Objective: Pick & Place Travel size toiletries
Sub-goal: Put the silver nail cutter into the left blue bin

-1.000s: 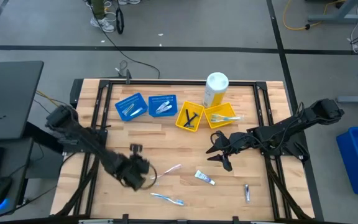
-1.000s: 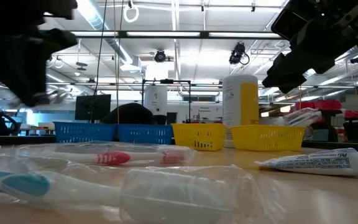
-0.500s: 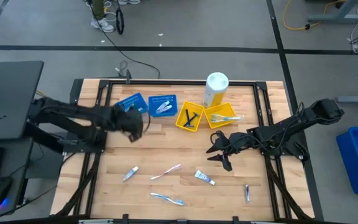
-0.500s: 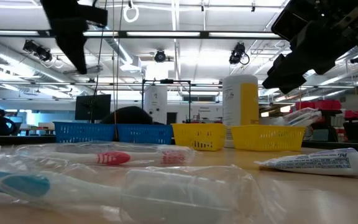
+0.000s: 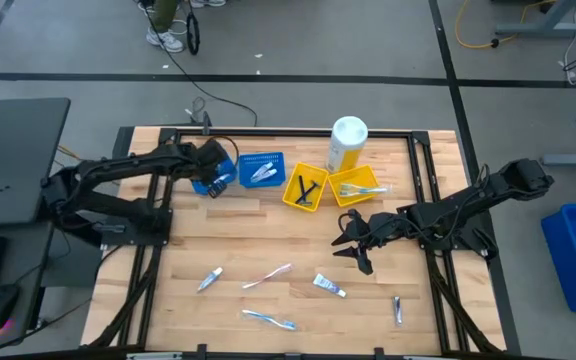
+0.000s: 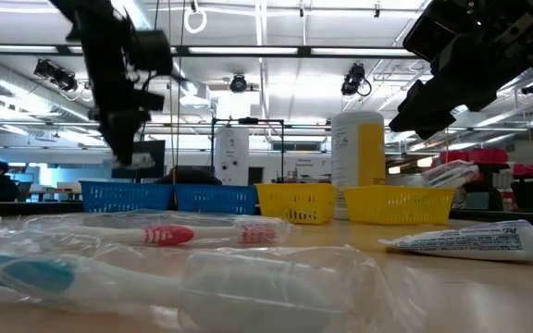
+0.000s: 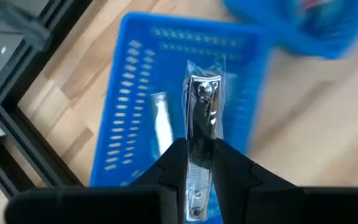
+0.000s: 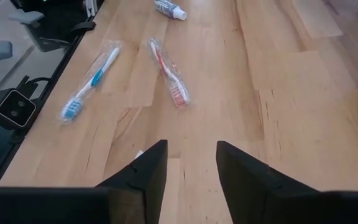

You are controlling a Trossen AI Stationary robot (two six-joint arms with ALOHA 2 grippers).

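Observation:
My left gripper hangs over the leftmost blue tray, far left on the table, shut on a silvery nail clipper in a clear wrapper. A pale item lies in that tray. My right gripper waits open above the table's middle right and touches nothing. On the near part of the wood lie a small toothpaste tube, a pink toothbrush, a white tube, a blue toothbrush and a small dark item. My left gripper pinches the wrapped nail clipper between its two fingers by the end nearest the wrist. The fingers come from above, pointing down, and lie along the clipper. Its other end sticks out past the fingertips, lifted clear above the blue tray.
A second blue tray, two yellow trays and a tall yellow bottle with a white cap stand in a row along the far side. A black frame borders the table. Bare wood lies between the trays and the loose items.
My left gripper has risen from the near left part of the table and swung toward the far edge, ending over the leftmost blue tray with the clipper in its fingers. The small toothpaste tube that lay under it now shows on the wood. My right arm has kept still.

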